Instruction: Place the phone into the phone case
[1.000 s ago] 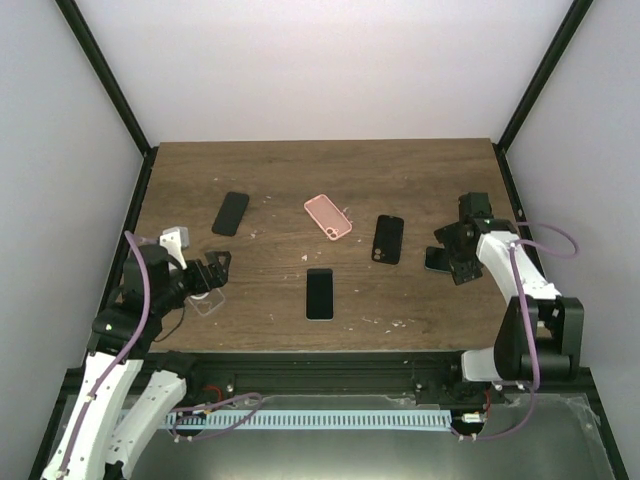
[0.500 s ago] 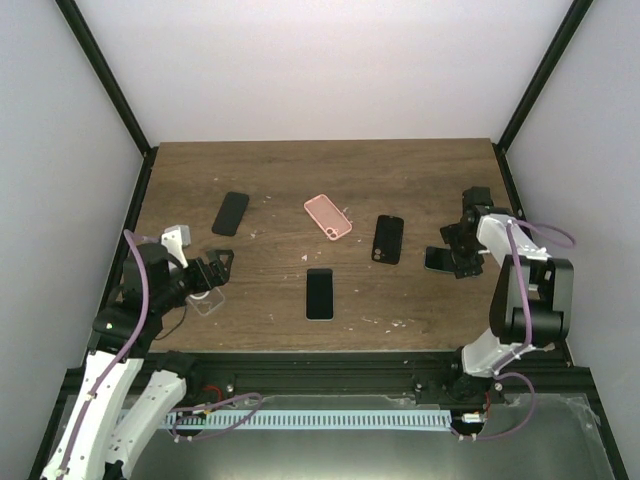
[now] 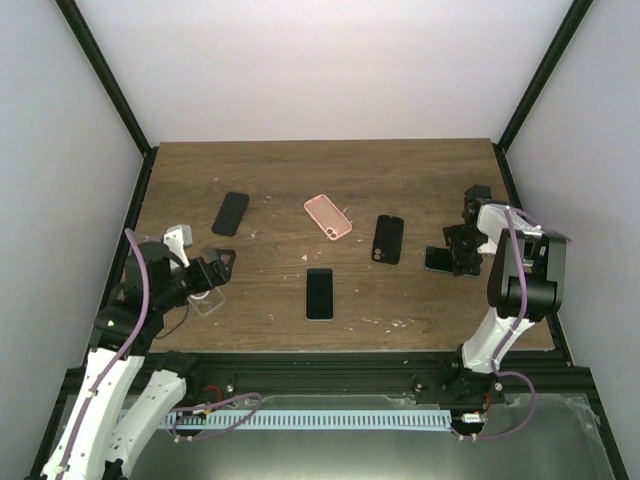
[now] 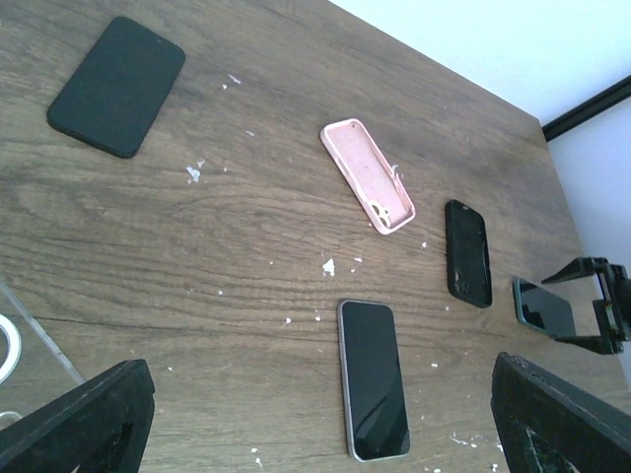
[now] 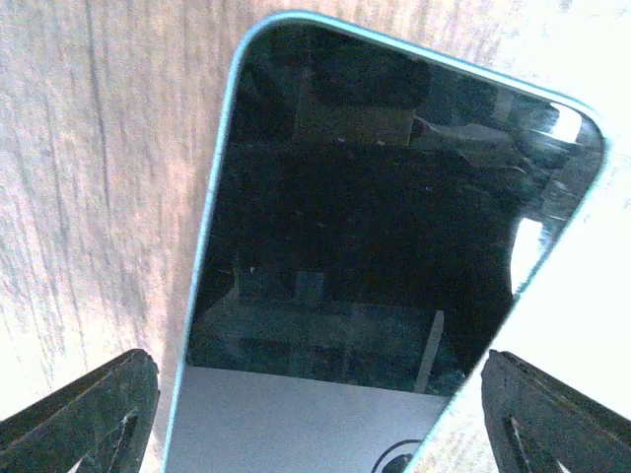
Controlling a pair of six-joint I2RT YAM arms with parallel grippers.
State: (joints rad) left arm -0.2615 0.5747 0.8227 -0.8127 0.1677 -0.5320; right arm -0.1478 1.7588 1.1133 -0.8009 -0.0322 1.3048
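- Over the last second the right arm folds: the elbow comes up and in, until the forearm stands steep above the right hand (image 3: pixel 459 254).
- The hand itself comes down and turns a little. It stays over the teal-edged phone (image 5: pixel 394 227) at the right side of the worktop (image 3: pixel 300 170).
- The phone has not moved. It lies flat, screen up, well apart from every case.
- Reading: the right hand is lining up a top-down pinch. No grasp is made yet and the insertion has not started.
- Right hand: fingers spread wide, one at each lower corner of the wrist view, with the phone between them. They are not clamped on it.
- Left hand (image 3: pixel 215 271): fingers apart, holding nothing. It is unchanged over that second, poised high above the worktop near the clear case (image 3: pixel 207 302).
- Phone axis: from above, the long axis runs roughly across the worktop, left to right. The left end shows and the right end is hidden under the hand.
- In the right wrist view a rounded short end points to the top of frame, so the fingers flank the long edges.
- Candidate cases: pink case (image 3: pixel 328 217) and black case (image 3: pixel 389 239), both mid-worktop to the phone's left.
- A second phone (image 3: pixel 319 293) lies nearer the arms, untouched.
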